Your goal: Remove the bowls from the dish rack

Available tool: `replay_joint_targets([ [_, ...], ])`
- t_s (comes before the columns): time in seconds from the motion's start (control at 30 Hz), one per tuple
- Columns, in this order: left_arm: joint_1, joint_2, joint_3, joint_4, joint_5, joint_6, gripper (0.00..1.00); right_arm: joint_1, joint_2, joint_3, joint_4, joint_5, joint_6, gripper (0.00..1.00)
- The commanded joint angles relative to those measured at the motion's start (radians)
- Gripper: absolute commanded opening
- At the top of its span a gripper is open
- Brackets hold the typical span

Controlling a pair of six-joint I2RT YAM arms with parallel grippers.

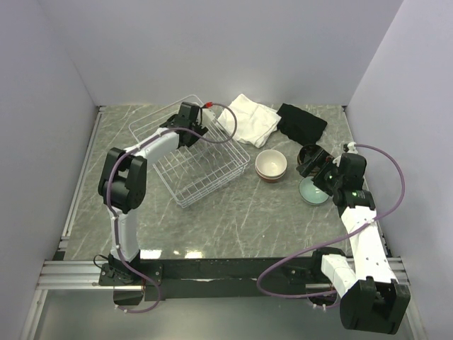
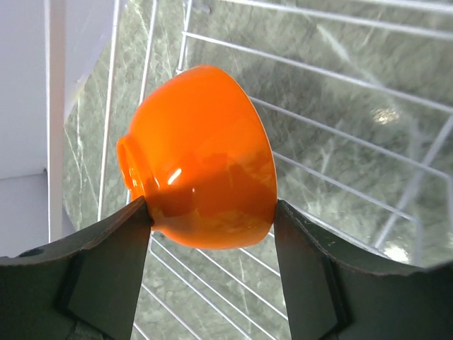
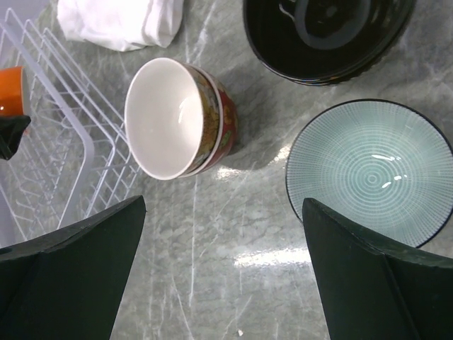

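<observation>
Orange bowl [image 2: 202, 159]: glazed ceramic, stiff, slick, chip-prone, likely light; your left gripper [image 2: 211, 209] pinches its outer wall, foot to rim, over the dish rack [image 1: 202, 188], so squeeze evenly, while your right gripper [image 3: 223, 205] hangs wide open, empty

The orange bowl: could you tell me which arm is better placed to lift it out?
Left, probably: the left gripper grips the orange bowl over the dish rack, while the right gripper hangs open over the table.

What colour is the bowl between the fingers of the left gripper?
The bowl is glossy orange; the left wrist view shows it best.
</observation>
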Motion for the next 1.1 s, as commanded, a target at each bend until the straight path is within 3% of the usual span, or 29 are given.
replay_joint_targets([
  [0.0,0.012,-0.104,0.035,0.019,0.057,-0.113,0.31,0.007,-0.022,-0.008,0.065,-0.07,-0.007,0.99],
  [0.53,0.075,-0.223,0.064,-0.036,0.21,-0.528,0.17,0.11,-0.027,0.002,0.194,-0.252,-0.033,0.99],
  [0.77,0.157,-0.308,0.018,-0.006,0.41,-0.777,0.14,0.209,0.018,0.039,0.277,-0.292,-0.02,0.99],
  [1.07,0.254,-0.453,-0.16,0.189,0.744,-1.069,0.13,0.326,0.122,0.105,0.326,-0.285,-0.003,0.99],
])
